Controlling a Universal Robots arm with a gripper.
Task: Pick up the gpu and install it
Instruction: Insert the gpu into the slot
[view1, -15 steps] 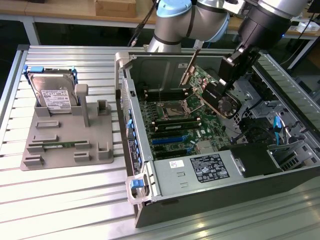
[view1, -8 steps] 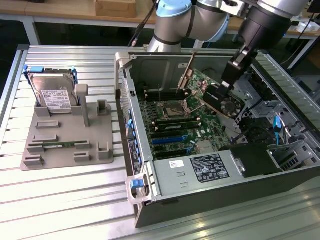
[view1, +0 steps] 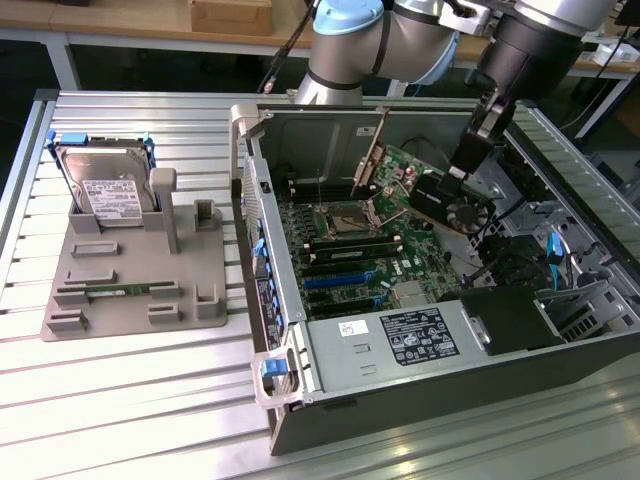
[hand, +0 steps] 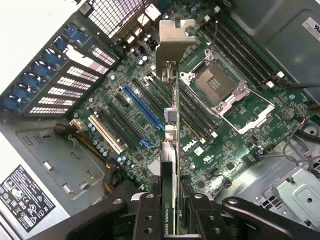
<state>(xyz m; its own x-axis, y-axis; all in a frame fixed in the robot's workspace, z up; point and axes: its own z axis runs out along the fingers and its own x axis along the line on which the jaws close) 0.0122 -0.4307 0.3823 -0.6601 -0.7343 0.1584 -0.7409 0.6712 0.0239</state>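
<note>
The gpu (view1: 440, 200) is a dark card with a black fan face and a silvery end bracket (view1: 368, 155). It hangs tilted inside the open computer case (view1: 290, 330), a little above the green motherboard (view1: 385, 260). My gripper (view1: 462, 165) is shut on the card's upper edge. In the wrist view the gpu (hand: 172, 125) appears edge-on, running from my gripper (hand: 171, 220) out to its bracket (hand: 175, 45). The fingers (hand: 147, 215) press on both of its faces. The blue expansion slot (hand: 142, 115) lies on the board just beside the card's line.
A grey fixture tray (view1: 130, 300) on the slatted table holds a silver hard drive (view1: 105, 190) and a green memory stick (view1: 110, 290). Inside the case are the CPU socket (view1: 345, 215), the power supply (view1: 420, 335) and loose cables (view1: 555, 260).
</note>
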